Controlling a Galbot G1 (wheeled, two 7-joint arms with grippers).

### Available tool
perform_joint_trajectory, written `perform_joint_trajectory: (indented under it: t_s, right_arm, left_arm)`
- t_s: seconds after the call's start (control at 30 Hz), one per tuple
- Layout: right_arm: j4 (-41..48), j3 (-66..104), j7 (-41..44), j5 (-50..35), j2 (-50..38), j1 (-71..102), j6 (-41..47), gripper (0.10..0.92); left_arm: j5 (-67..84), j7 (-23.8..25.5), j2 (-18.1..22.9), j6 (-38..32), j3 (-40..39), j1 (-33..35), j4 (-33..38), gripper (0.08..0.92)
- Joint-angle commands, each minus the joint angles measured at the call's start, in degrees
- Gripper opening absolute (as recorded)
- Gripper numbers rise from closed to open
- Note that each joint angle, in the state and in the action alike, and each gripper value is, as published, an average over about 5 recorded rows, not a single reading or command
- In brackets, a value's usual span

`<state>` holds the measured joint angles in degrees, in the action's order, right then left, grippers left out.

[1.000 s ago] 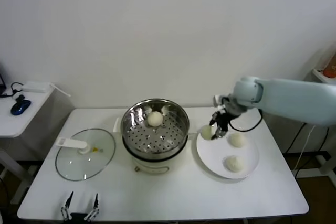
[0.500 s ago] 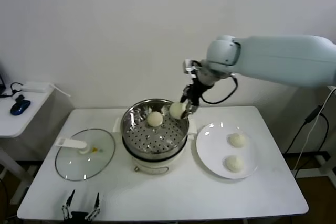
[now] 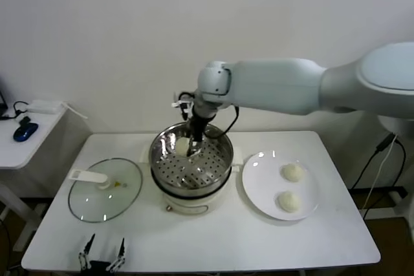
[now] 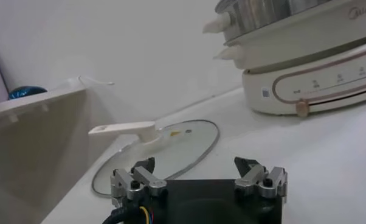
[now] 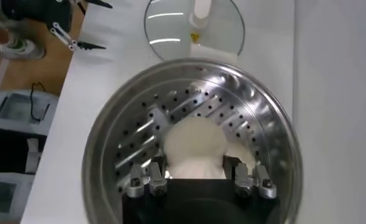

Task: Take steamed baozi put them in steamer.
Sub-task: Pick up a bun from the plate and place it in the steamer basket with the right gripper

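Note:
My right gripper [image 3: 192,145] [image 5: 195,163] reaches down over the steamer [image 3: 159,153] [image 5: 110,152], shut on a round off-white baozi [image 5: 195,143] well above the perforated floor. In the head view this baozi [image 3: 182,145] shows pale beside the dark fingers. Part of a second baozi [image 5: 242,155] peeks out right next to the held one. Two more baozi [image 3: 292,172] [image 3: 288,201] lie on the white plate [image 3: 259,189] to the steamer's right. My left gripper [image 3: 101,258] [image 4: 198,167] is parked open at the table's front left edge, holding nothing.
A glass lid [image 3: 105,189] [image 4: 165,143] with a white handle lies flat left of the steamer. The steamer's cream cooker base [image 4: 310,85] stands mid-table. A low side table with a blue mouse [image 3: 24,132] is at the far left.
My right arm has carried the baozi from the plate's left edge leftwards over the steamer's rim. The left arm has moved slightly to the right.

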<state>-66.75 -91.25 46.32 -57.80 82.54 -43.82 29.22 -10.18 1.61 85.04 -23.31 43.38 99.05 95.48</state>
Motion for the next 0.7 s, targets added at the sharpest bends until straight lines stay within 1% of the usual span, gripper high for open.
perform_joint_trajectory:
  t_s: [0.03,0.3,0.5,0.6,0.7]
  right_arm:
    - [6.2,2.2,-1.5,4.2,5.9,8.5,1.7,0.619]
    - [8.4,2.2,-2.5,8.1,6.5,10.8,1.7,0.619]
    - [9.7,4.0,-4.2,7.5,6.6,11.1,1.5,0.622]
    - [7.9,4.0,-3.5,6.1,5.2,9.0,0.9,0.663]
    - [4.6,1.9,-1.2,4.1,2.5,4.5,-0.8,0.746]
  left_arm:
    - [0.0,0.3,0.0,0.2,0.0,-0.1,-0.1,0.823]
    - [0.0,0.3,0.1,0.1,0.0,-0.5,-0.6,0.823]
    - [-0.2,0.3,0.2,0.1,0.0,-0.7,-0.7,0.823]
    - [-0.2,0.2,0.2,0.1,0.1,-0.7,-0.6,0.823]
    - [-0.2,0.2,0.3,0.2,0.2,-0.6,-0.4,0.823]
